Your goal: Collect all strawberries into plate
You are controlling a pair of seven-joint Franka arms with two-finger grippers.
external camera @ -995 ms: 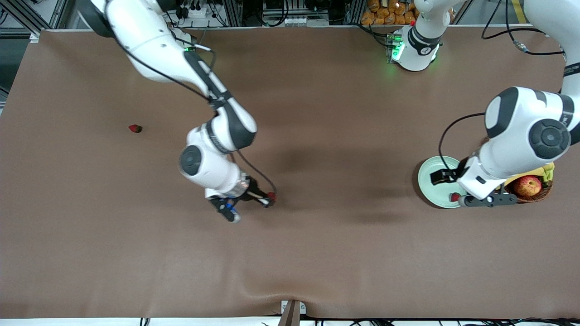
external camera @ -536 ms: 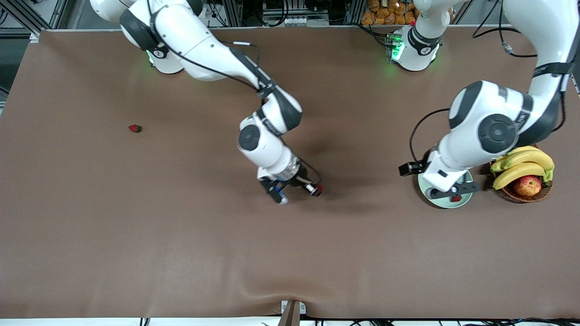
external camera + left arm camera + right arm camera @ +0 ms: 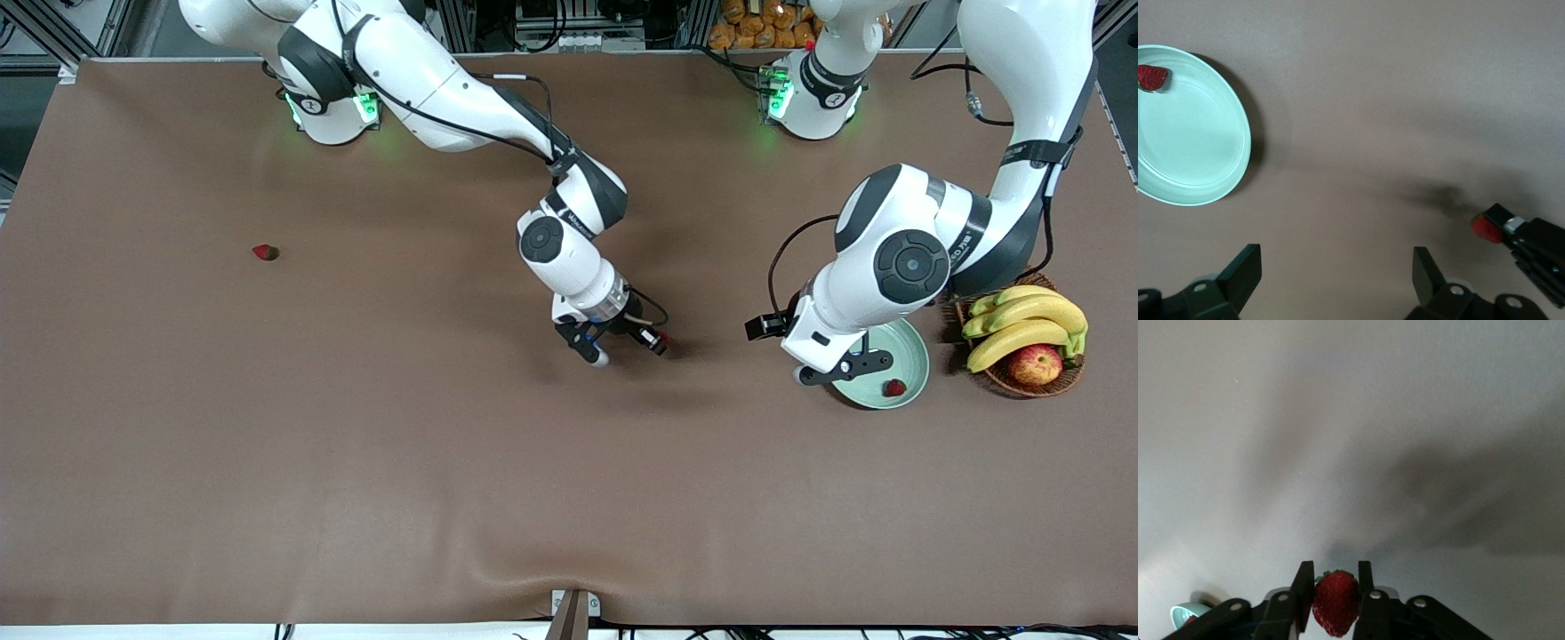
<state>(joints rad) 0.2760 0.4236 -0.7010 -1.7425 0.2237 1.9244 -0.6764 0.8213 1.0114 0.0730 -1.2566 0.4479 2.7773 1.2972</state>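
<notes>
I am carrying a berry (image 3: 1335, 601) in my right gripper (image 3: 660, 342), the two fingers (image 3: 1303, 585) pinching it from either side, its green cap showing at the top in the right wrist view; this gripper is hanging over bare brown table (image 3: 373, 462), about mid-table, toward the plate (image 3: 911, 342) but well apart from it; the same pinched berry is showing as a red tip in the left wrist view.

My left gripper (image 3: 843, 369) is hovering over the plate's edge on the side toward the right arm's end, its fingers (image 3: 1243, 267) spread wide and holding nothing; the arm is covering part of the plate in the front view.

The plate is sitting toward the left arm's end of the table; it is pale green, round and shallow; one berry (image 3: 894, 388) is lying in it, close to the rim on the side nearer the front camera.

Just beside the plate, closer still to the left arm's end, a basket (image 3: 1022, 384) is holding bananas (image 3: 1027, 322) and an apple (image 3: 1035, 364); the bananas are lying across the top, the apple beneath them, nearer the front camera.

A third berry (image 3: 264, 252) is lying on the table toward the right arm's end, well apart from everything else.
</notes>
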